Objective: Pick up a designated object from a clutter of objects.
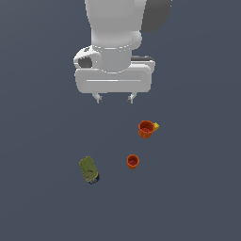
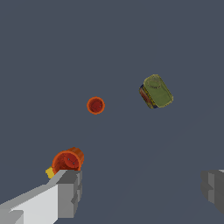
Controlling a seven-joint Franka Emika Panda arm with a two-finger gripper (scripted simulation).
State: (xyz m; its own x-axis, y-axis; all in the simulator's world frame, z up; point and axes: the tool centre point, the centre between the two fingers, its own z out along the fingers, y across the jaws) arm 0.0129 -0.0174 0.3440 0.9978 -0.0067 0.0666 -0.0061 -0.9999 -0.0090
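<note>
The olive-green can stands upright on the dark floor, at the exterior view's lower left; it also shows in the wrist view. The orange cup with a yellow handle stands to the exterior view's right and shows in the wrist view close to one finger. The smaller plain orange cup stands between them, also seen in the wrist view. My gripper is open and empty, well above the floor and apart from all three; its fingers are spread wide.
The dark grey floor stretches around the objects. The white arm body fills the upper middle of the exterior view.
</note>
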